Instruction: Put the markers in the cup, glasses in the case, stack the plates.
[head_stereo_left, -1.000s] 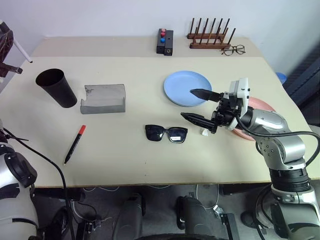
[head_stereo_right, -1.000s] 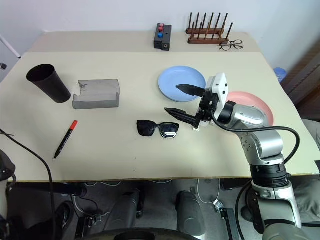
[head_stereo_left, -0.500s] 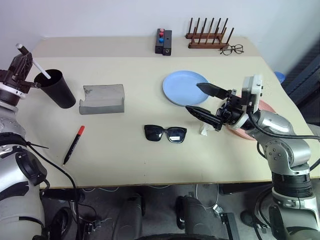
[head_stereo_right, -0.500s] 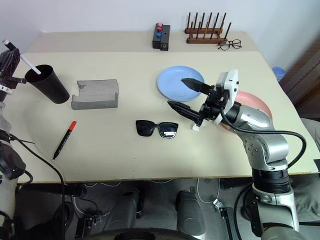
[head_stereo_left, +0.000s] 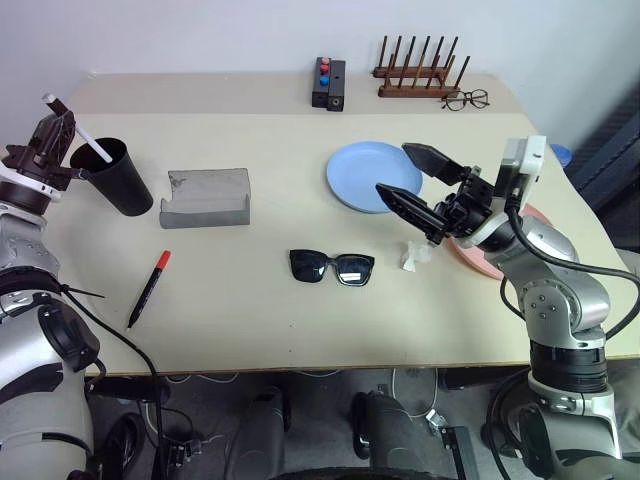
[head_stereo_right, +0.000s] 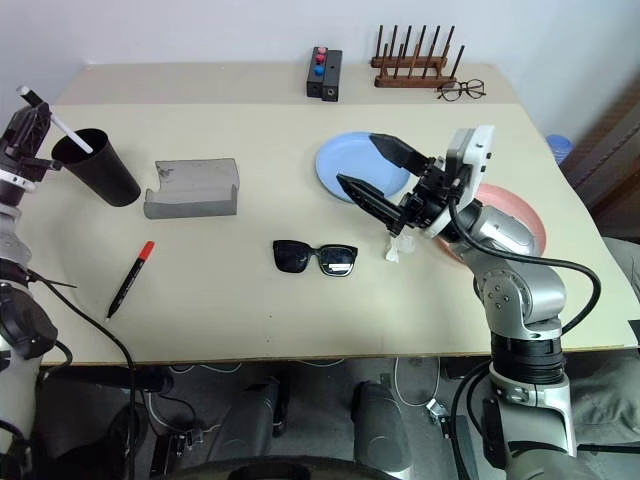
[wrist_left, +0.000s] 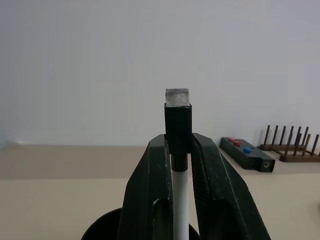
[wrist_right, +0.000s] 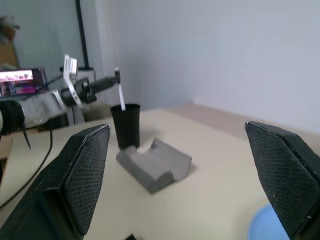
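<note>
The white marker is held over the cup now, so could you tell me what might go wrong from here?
The white marker hangs tilted in the left gripper with its tip at the rim of the cup; released so, it might catch the rim or tip the cup. The open right gripper hovers near the sunglasses and blue plate.

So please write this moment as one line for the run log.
left gripper: shut on white marker, tip in cup | right gripper: open, above table | red marker, sunglasses: on table
</note>
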